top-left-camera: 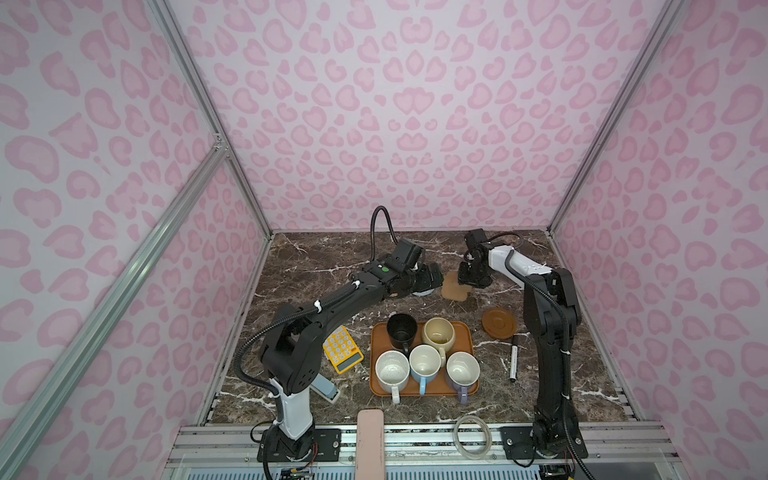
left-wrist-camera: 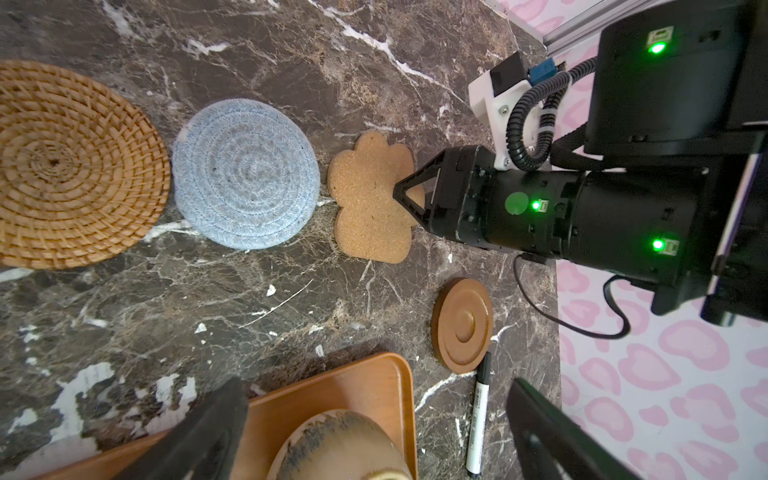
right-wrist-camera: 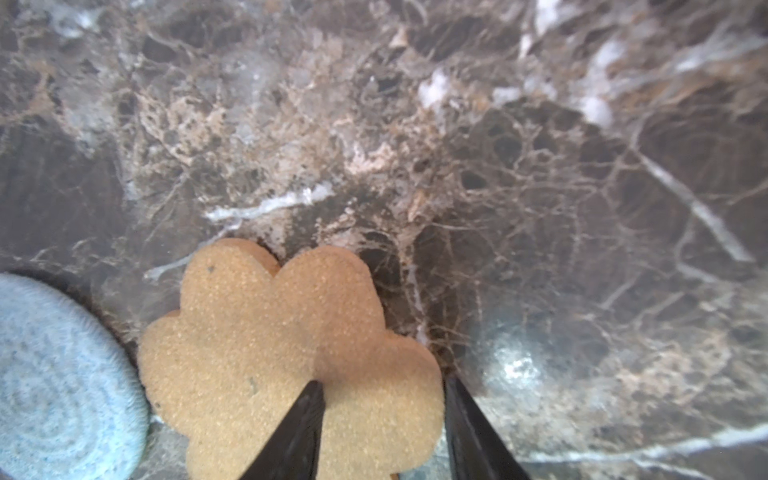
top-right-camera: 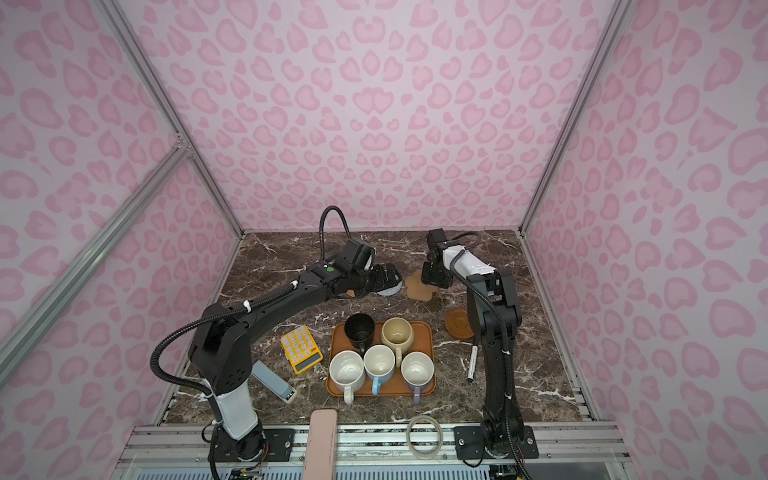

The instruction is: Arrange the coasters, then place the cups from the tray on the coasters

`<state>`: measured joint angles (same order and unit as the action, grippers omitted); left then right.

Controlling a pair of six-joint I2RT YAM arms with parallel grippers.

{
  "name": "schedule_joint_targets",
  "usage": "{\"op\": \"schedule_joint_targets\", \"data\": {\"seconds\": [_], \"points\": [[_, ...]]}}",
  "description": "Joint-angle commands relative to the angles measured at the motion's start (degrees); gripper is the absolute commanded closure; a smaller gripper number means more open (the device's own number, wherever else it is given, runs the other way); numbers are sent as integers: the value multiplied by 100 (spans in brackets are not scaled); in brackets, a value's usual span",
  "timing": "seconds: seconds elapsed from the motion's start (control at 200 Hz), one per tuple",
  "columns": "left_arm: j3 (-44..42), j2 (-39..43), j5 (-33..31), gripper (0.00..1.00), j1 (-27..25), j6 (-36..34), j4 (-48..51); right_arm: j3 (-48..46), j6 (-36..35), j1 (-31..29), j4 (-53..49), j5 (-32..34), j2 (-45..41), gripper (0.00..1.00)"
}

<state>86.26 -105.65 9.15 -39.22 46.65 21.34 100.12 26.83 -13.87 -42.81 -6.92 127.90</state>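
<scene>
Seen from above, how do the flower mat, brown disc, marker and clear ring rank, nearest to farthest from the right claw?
From the right gripper, in a top view:
1. flower-shaped coaster, right under its tips.
2. dark-brown disc, right of the tray.
3. marker, just in front of the disc.
4. clear ring, on the front rail.

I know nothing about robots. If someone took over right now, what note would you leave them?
Left hand: open, empty.
Right hand: part open, tips at flower coaster, no clear grip.
In a row: rattan coaster, blue coaster, flower coaster; brown disc sits apart, right of tray.
All five cups on tray.
Done: three coasters lined up. Left: brown disc, then every cup.
</scene>
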Motion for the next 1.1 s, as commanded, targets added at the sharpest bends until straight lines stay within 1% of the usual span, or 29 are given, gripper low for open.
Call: {"op": "schedule_joint_targets", "data": {"seconds": [0.0,0.19,0.39,0.56,0.75,0.8,0.895,1.015,1.02,1.035,1.05,1.095], "points": [[-52,103,-28,1,11,30,-180,-25,92,-24,-146,-120,106,53],[-66,132,-42,1,18,38,-178,-39,130,-19,20,-211,42,52],[-65,167,-53,1,31,27,-146,96,156,-8,-35,-139,19,50],[-49,206,-57,1,54,10,-94,114,131,49,-64,10,-138,43],[43,336,-114,1,73,-46,45,102,-5,131,-141,59,-607,35],[64,392,-131,1,75,-60,76,90,-79,129,-210,51,-767,32],[58,538,-122,2,78,-61,112,-27,-263,132,-338,78,-1166,20],[15,850,-37,2,70,-100,144,-478,-491,160,-392,198,-1879,11],[14,860,-32,2,67,-102,143,-499,-497,162,-393,199,-1907,11],[6,902,-20,2,65,-108,151,-577,-507,171,-386,193,-2011,4],[-1,941,-9,2,65,-120,170,-652,-516,186,-385,179,-2108,2],[5,1047,43,2,56,-163,234,-873,-521,224,-399,155,-2397,1]]}}
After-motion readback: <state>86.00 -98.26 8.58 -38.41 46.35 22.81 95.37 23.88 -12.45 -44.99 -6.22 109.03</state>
